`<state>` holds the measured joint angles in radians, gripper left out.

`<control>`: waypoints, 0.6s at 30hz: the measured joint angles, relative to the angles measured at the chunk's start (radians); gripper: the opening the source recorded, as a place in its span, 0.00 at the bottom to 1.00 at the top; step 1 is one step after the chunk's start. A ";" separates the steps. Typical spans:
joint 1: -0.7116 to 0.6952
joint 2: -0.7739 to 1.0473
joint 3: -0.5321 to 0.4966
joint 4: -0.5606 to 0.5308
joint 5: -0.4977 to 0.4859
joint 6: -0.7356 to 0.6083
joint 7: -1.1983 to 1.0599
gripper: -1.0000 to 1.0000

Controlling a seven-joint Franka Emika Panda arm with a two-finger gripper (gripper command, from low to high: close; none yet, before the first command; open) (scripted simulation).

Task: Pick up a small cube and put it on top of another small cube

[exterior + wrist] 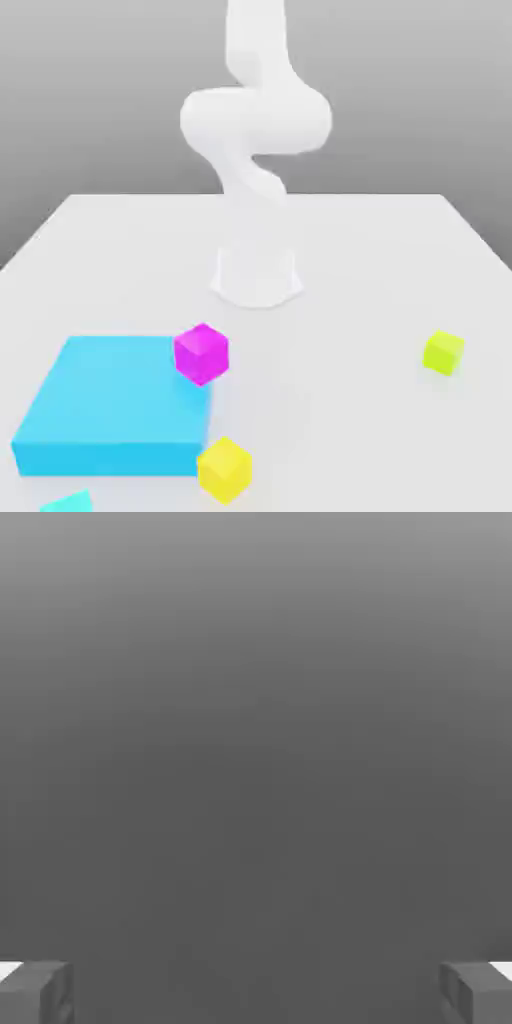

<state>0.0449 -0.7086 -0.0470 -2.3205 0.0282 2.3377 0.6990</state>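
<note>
The golden-yellow small cube [224, 468] rests on the white table near the front edge, just off the corner of the cyan slab. The lime yellow-green cube [443, 352] sits far over on the exterior view's right. My arm rises from its base at the table's middle and runs up out of the picture. In the hand view my gripper [256, 992] is open, its two grey fingertips [36, 992] standing wide apart with nothing between them, facing plain grey background.
A flat cyan slab [110, 405] lies at the front on the exterior view's left, with a magenta cube [201, 352] at its far corner. A small cyan piece [68, 502] pokes in at the front edge. The arm's base [257, 275] stands mid-table.
</note>
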 joint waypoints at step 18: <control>0.210 0.660 -0.226 -0.148 0.219 0.273 -0.743 0.50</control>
<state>0.2550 -0.0484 -0.2735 -2.4690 0.2469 2.6109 -0.0436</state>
